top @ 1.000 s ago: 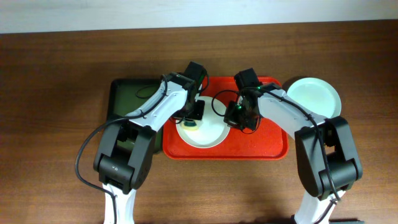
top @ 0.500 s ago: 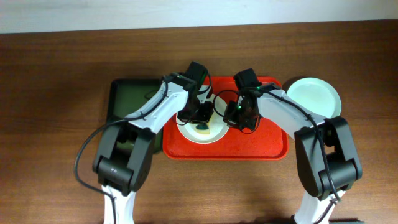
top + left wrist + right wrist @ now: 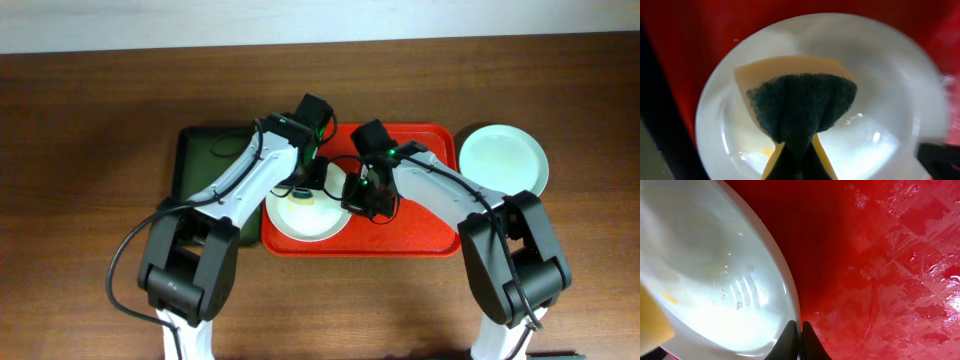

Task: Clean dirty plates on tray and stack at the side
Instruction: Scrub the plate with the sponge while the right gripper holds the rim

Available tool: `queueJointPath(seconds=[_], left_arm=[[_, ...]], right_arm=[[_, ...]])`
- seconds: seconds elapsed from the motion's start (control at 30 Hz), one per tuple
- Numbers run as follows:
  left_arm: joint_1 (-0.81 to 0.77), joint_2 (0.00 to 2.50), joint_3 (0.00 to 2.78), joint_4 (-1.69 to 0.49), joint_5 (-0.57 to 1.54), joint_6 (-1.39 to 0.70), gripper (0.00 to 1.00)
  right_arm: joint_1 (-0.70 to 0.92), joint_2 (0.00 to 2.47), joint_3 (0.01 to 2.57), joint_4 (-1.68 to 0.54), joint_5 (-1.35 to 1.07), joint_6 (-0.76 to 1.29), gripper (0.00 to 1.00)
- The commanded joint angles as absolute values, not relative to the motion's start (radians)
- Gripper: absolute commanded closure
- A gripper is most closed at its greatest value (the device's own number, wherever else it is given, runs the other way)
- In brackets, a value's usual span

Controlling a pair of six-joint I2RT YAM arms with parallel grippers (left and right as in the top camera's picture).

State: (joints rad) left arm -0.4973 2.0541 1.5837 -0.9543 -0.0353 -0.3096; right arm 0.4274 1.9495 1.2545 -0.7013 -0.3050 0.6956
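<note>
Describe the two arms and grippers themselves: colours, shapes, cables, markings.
The left arm and right arm match: smooth white link shells, black joints and bases, a thin black cable looping beside each. Small green lights glow near the wrists. The left gripper and right gripper have dark, narrow fingers. No markings are legible.

I'm looking at a brown wooden desk (image 3: 100, 120). The red tray (image 3: 438, 145) lies mid-desk, with a dark green tray (image 3: 200, 150) just beside its left edge. A pale green plate (image 3: 503, 160) sits by its right.
</note>
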Motion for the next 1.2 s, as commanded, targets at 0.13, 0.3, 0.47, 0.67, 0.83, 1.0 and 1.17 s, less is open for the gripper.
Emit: queueJointPath(seconds=[0.13, 0.3, 0.47, 0.67, 0.83, 1.0, 1.17], left_arm=[[-0.499, 2.115, 1.584, -1.042, -0.103, -0.416, 1.00], [-0.496, 2.115, 1.566, -1.044, -0.096, -0.415, 1.00], [-0.439, 2.115, 1.506, -1.005, -0.054, -0.415, 1.00], [-0.419, 2.115, 1.397, -0.887, 0.109, -0.414, 1.00], [-0.419, 2.115, 1.391, -0.830, 0.414, -0.247, 1.00], [-0.403, 2.064, 1.414, -0.854, 0.434, -0.166, 1.00], [-0.403, 1.985, 1.414, -0.881, 0.128, -0.276, 1.00]], right_arm=[[0.432, 1.953, 1.249, -0.702, -0.300, 0.689, 0.96], [0.432, 1.953, 1.249, -0.703, -0.295, 0.689, 0.96], [0.432, 1.953, 1.249, -0.702, -0.294, 0.688, 0.96], [0.432, 1.953, 1.249, -0.702, -0.294, 0.689, 0.96], [0.432, 1.953, 1.249, -0.702, -0.288, 0.689, 0.95], [0.432, 1.953, 1.249, -0.703, -0.277, 0.688, 0.95], [0.432, 1.953, 1.249, -0.702, -0.277, 0.689, 0.95]])
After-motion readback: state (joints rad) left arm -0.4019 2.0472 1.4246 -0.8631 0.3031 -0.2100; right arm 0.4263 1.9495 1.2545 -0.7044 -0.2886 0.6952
